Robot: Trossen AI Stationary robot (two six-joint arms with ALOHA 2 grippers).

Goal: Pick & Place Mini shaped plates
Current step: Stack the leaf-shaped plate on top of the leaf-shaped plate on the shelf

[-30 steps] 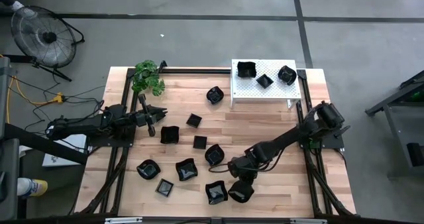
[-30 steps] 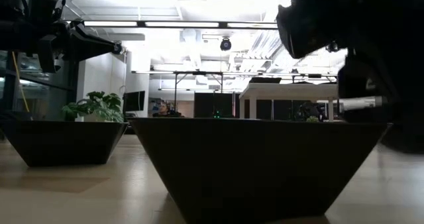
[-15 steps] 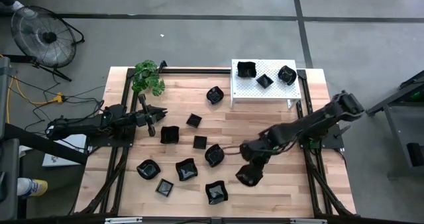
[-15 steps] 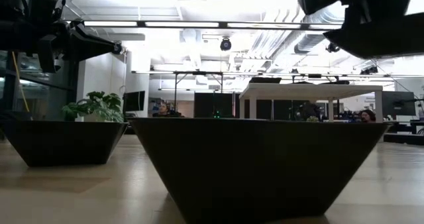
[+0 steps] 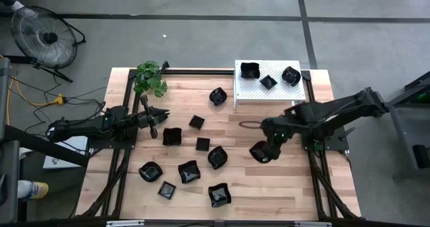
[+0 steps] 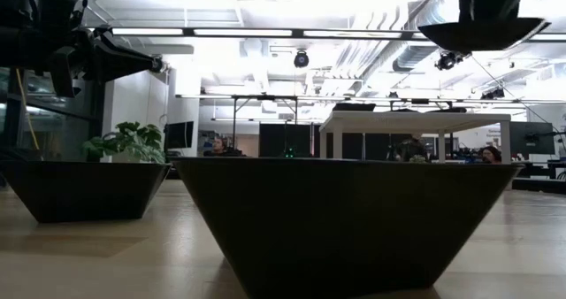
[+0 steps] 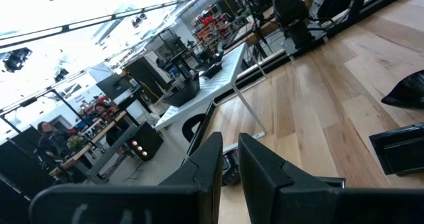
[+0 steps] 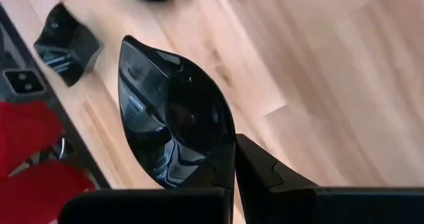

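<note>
Above the right half of the tabletop (image 5: 269, 187), the right end effector (image 5: 269, 146) carries a plate (image 8: 173, 118) pinched by its rim between fingers pressed together, lifted clear of the wood and short of the rack (image 5: 269, 93). The grip takes only one edge, and the dish hangs tilted and glossy beyond the fingertips; I judge a slip or a swing during the carry the main risk, ending in a drop on the wood or on the loose plates (image 5: 188, 171) lying well apart to the left. The rack already holds three dishes (image 5: 267, 81) along its far side, so a careless descent could knock one or set this one on top of a neighbour. Its near strip looks free, and that seems the safer spot. A release from too high could make the dish bounce or skid off the edge. The left end effector (image 5: 153, 122) waits over the left side, fingers close together and holding nothing, near a plate (image 5: 172, 135) it does not touch.
</note>
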